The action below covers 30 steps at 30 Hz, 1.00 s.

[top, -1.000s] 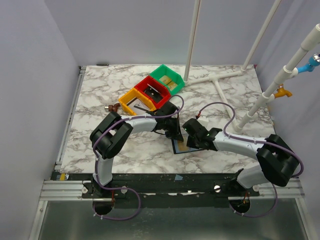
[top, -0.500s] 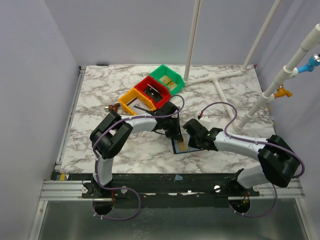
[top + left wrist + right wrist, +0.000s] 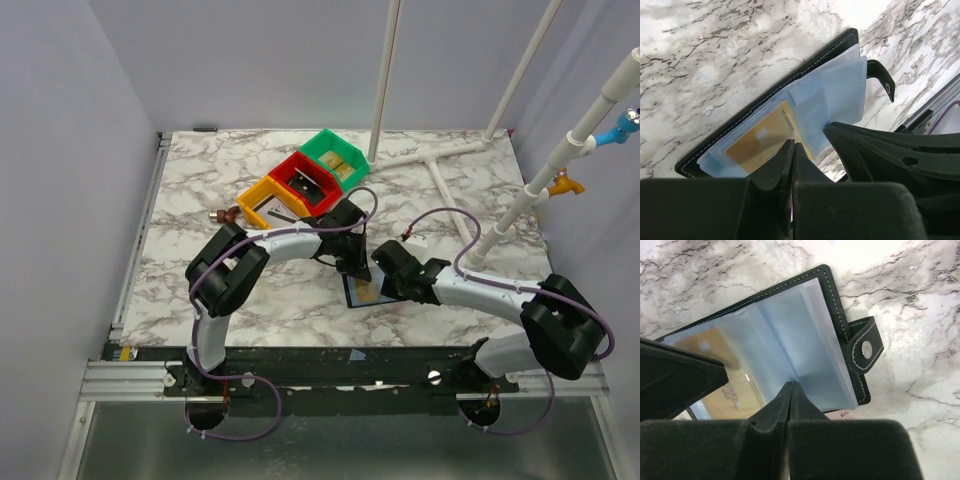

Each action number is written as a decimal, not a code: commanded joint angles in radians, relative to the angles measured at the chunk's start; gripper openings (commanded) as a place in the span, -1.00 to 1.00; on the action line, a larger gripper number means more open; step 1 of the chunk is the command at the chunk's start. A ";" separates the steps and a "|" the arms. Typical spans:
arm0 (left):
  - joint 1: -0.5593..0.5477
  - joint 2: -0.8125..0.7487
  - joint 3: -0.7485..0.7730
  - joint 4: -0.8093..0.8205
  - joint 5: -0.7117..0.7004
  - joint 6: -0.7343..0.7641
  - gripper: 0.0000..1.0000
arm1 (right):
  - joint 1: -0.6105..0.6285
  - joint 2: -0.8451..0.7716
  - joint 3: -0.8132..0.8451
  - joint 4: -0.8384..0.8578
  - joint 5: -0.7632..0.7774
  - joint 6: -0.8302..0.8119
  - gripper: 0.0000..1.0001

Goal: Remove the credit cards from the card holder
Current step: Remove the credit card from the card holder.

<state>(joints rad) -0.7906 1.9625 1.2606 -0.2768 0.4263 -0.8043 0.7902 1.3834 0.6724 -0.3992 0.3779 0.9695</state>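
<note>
Open and flat on the marble table (image 3: 200, 180), inner faces up: the card holder (image 3: 351, 294), toward the near edge and slightly right of centre, between the two grippers. Long axis roughly left to right with a slight tilt, as far as the overhead view allows; much of it hidden there under the arms. Stitched black rim around bluish clear sleeves (image 3: 800, 350), fanned like pages. At one short end, in line with the long axis, the snap tab (image 3: 866, 350), pointing away from the left arm's side. Toward the opposite end, inside a sleeve, the tan-gold card (image 3: 762, 140), small print along one edge.

Clenched: the left gripper (image 3: 791, 146), fingers pressed together, tips down at the sleeve edge over the gold card. Pinching that edge or merely resting on it, impossible to tell. Clenched likewise: the right gripper (image 3: 791, 385), tips meeting at the edge of the middle sleeves, nothing seen between them. Both sets of tips just beside each other over the holder.

Far and left of the holder, well apart from it: yellow bin (image 3: 262, 203), red bin (image 3: 303, 183) and green bin (image 3: 337, 155), side by side in a diagonal row.
</note>
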 commanded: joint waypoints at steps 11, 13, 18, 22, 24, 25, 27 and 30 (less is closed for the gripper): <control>-0.014 0.051 0.062 -0.040 -0.053 0.014 -1.00 | -0.047 -0.011 -0.059 0.018 -0.031 0.014 -0.99; -0.014 0.061 0.072 -0.045 -0.056 0.014 -1.00 | -0.050 -0.015 -0.062 0.023 -0.040 0.014 -0.99; -0.013 0.098 0.123 -0.061 -0.067 0.013 -1.00 | -0.057 -0.027 -0.068 0.028 -0.055 0.012 -0.99; -0.013 0.116 0.152 -0.069 -0.069 0.014 -1.00 | -0.059 -0.033 -0.072 0.028 -0.059 0.011 -0.99; -0.014 0.117 0.155 -0.062 -0.058 0.014 -1.00 | -0.059 -0.041 -0.070 0.026 -0.060 0.010 -0.99; -0.014 0.116 0.155 -0.059 -0.052 0.014 -1.00 | -0.059 -0.045 -0.068 0.024 -0.059 0.008 -0.99; -0.016 0.112 0.154 -0.051 -0.036 0.018 -1.00 | -0.059 -0.055 -0.060 0.018 -0.060 0.004 -0.99; -0.020 0.103 0.156 -0.042 -0.014 0.024 -1.00 | -0.060 -0.083 -0.034 0.003 -0.055 -0.009 -0.99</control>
<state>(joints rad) -0.7990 2.0640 1.3987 -0.3237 0.3897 -0.8005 0.7372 1.3422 0.6270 -0.3607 0.3229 0.9752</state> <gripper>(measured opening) 0.008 0.006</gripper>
